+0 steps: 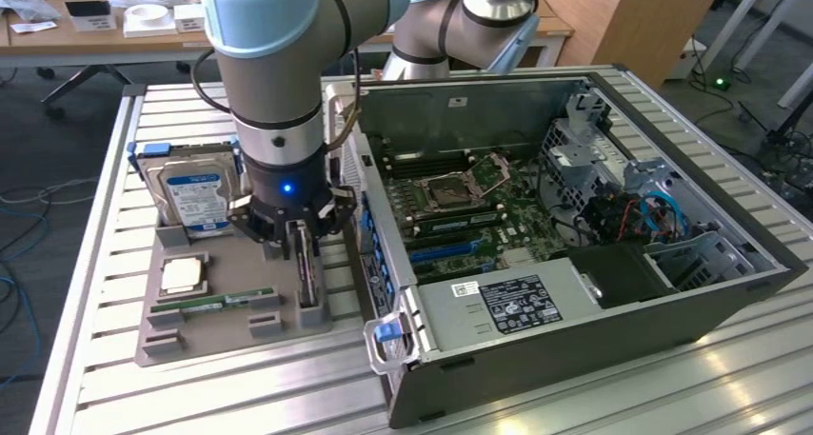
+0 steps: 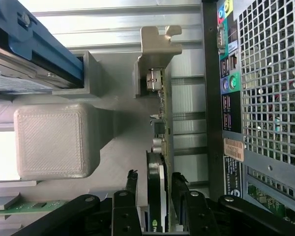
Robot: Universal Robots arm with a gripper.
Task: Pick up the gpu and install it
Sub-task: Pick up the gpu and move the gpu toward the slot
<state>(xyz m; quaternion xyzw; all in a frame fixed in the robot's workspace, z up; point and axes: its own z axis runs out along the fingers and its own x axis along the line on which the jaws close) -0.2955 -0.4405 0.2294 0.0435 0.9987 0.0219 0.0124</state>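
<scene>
We are looking at the gripper (image 1: 301, 237) hanging low over the gray parts tray (image 1: 228, 338), which is sitting on the slatted aluminium table (image 1: 190, 392) beside the open computer case (image 1: 711, 297). The gpu (image 1: 307, 281) is standing on its long edge in a slot along the tray's edge nearest the case.

The exterior view is giving us the tray's other parts. A hard drive (image 1: 197, 199) is standing upright at the far corner, a processor chip (image 1: 182, 275) is lying flat mid-tray, and a green memory stick (image 1: 209, 304) is lying near the front edge. Inside the case, the motherboard (image 1: 470, 202) is lying exposed.

The wrist view is giving us the close detail. The 2 fingers (image 2: 132, 189) are standing wide apart, 1 on each face of the gpu (image 2: 163, 118), with a sliver of gap on both sides, so nothing is gripped. The card's silver bracket (image 2: 157, 42) is sitting at the end away from the gripper (image 2: 155, 182). The case's perforated rear panel (image 2: 270, 98) is running just beside the card.
</scene>
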